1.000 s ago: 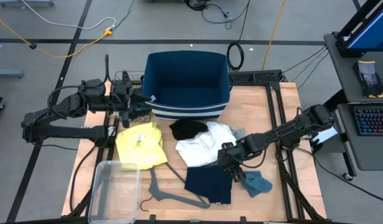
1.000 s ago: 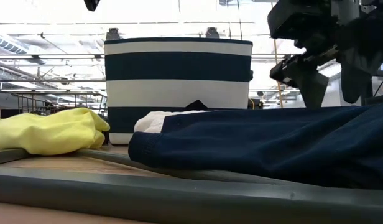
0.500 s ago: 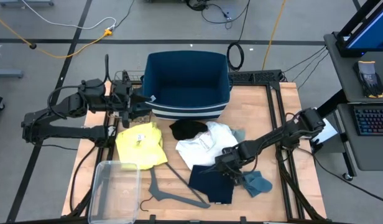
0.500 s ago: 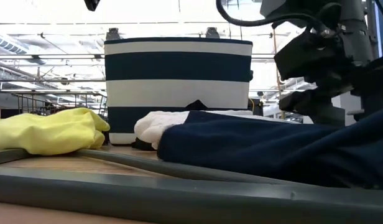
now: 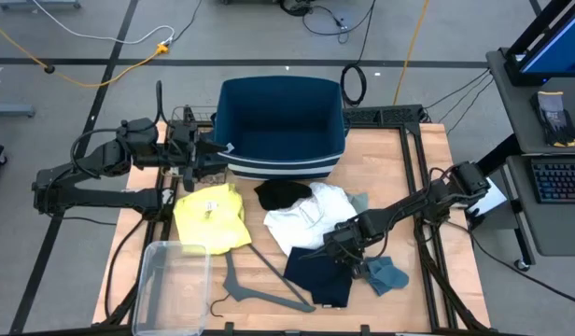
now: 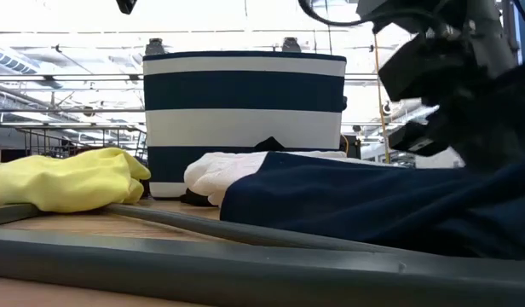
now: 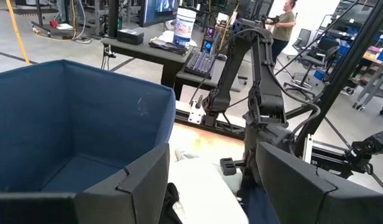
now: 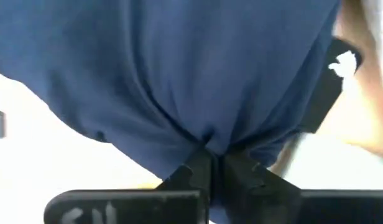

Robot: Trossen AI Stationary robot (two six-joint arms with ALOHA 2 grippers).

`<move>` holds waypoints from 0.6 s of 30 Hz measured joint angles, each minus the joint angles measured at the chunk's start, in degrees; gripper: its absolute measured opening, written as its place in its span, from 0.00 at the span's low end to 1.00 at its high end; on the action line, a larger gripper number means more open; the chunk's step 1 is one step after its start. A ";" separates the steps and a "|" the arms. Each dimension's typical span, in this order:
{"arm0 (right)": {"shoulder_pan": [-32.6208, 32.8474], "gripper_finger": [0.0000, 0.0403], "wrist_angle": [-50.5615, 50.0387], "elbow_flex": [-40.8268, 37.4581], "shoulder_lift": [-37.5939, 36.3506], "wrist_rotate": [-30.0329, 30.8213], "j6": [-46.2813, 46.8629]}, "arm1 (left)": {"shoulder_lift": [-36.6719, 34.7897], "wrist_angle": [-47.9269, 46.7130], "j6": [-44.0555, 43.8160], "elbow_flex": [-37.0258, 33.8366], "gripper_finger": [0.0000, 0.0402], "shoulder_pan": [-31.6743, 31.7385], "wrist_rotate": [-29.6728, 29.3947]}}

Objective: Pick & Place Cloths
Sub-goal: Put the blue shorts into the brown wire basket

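The navy cloth (image 5: 317,277) lies on the table's near middle, and my right gripper (image 5: 343,250) is shut on its far right part. Beyond it lies the white cloth (image 5: 309,219), then the black cloth (image 5: 280,194). The yellow cloth (image 5: 211,217) lies flat to the left. One teal rag (image 5: 386,273) rests right of the navy cloth and another (image 5: 359,201) by the white one. My left gripper (image 7: 210,186) hangs open and empty beside the left wall of the navy bin (image 5: 281,126). My right gripper pinches a gathered-up bunch of the navy cloth (image 8: 207,144) between its two fingers (image 8: 193,173), at the cloth's far right part. The arm reaches in from the table's right, slanting down. Creases fan out from the pinch; the rest of the cloth (image 6: 356,205) lies on the table.
The striped navy bin stands open at the table's far middle. A grey hanger (image 5: 259,291) lies near the front edge, left of the navy cloth, and a clear plastic tub (image 5: 171,283) stands at the near left corner. Black frame rails run along the table's right side (image 5: 420,187).
My right gripper has come down onto the navy cloth's far right part and shut on it. The cloth has bunched there, and its left edge has drawn in toward the gripper; its near part has stayed on the table.
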 joint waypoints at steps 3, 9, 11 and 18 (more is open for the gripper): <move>-0.25 0.02 -0.23 0.00 -2.69 -2.26 2.62 | 0.00 0.04 -0.19 0.00 0.60 0.00 0.00; -0.78 0.01 1.02 0.00 -11.16 -3.03 6.88 | 0.00 0.11 -0.92 0.01 0.60 0.00 0.04; -1.19 0.01 2.76 0.00 -14.57 -3.01 8.59 | 0.00 0.11 -1.23 0.01 0.60 0.01 0.08; -3.19 0.00 14.94 0.00 -24.86 -1.80 14.97 | 0.04 0.15 -2.86 0.00 0.60 -0.23 0.60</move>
